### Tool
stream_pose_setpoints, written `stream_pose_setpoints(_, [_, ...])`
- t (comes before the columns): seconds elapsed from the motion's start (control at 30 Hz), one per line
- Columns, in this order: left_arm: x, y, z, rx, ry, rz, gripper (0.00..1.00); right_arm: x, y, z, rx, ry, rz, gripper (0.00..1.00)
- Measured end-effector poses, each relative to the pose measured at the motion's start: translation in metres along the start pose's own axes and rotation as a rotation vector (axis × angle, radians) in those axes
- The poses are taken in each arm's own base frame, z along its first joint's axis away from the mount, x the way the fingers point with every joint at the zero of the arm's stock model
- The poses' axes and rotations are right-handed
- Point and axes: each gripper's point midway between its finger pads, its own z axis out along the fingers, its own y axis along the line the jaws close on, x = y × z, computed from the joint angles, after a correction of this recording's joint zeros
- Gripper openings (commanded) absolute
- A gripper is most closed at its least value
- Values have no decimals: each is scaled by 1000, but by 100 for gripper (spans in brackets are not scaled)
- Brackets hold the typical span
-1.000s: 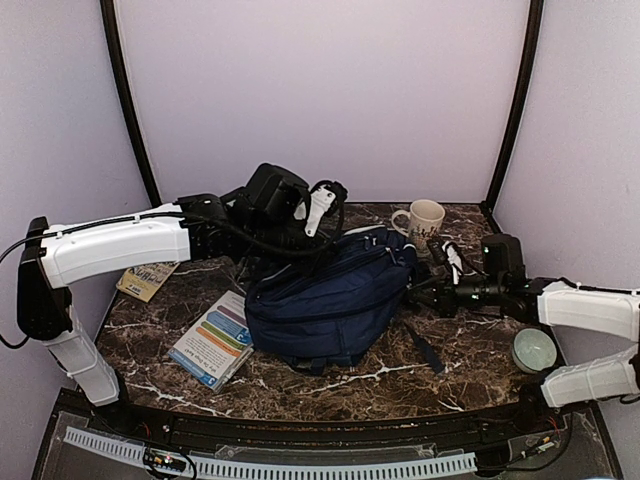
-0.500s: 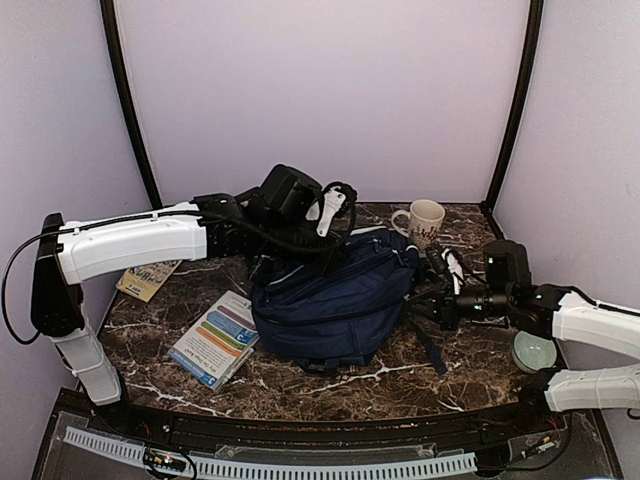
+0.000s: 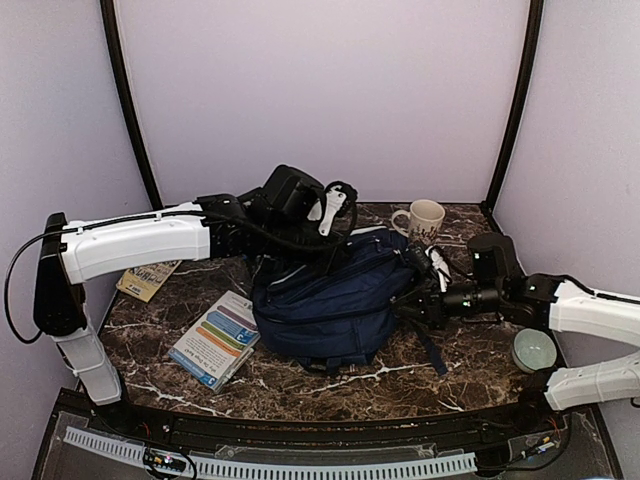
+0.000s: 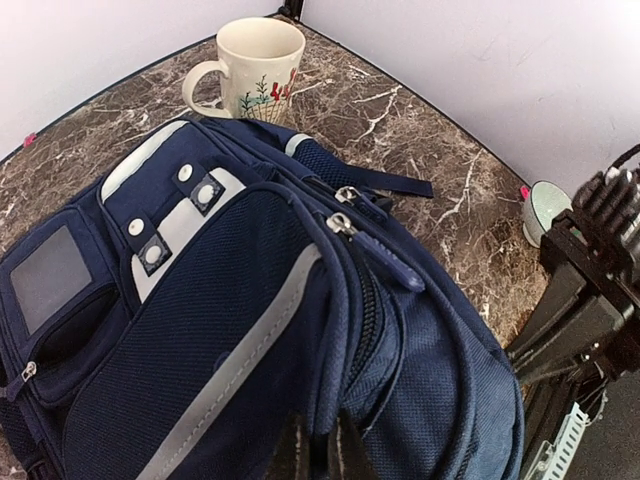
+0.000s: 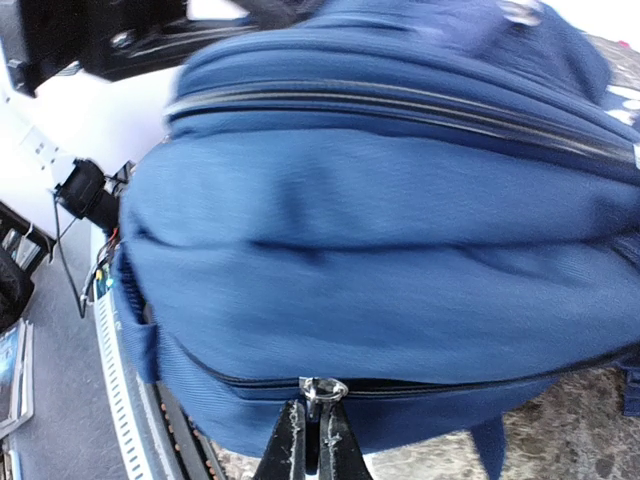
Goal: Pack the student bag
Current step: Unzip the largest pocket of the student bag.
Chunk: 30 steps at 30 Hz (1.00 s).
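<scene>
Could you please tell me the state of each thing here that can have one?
student bag, lying on the table, held by both grippers.
left gripper, shut on a fold of the student bag.
right gripper, shut on a zip pull.
mug, upright, looks empty.
booklet, closed, lying flat.

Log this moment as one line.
left gripper: shut on student bag | right gripper: shut on zipper pull | book, mug: outside bag
</scene>
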Motion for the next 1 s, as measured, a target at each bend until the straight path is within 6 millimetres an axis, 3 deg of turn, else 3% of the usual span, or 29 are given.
stream_pose_setpoints(0.4, [-7, -5, 10, 16, -3, -19, 0, -6, 44, 5, -65, 31, -44, 0])
stream_pose_setpoints(0.73, [-1, -5, 10, 17, 3, 20, 1, -1, 23, 6, 69, 39, 54, 0])
stream_pose_setpoints(1.0, [19, -1, -2, 17, 47, 108, 52, 7, 13, 2, 135, 55, 117, 0])
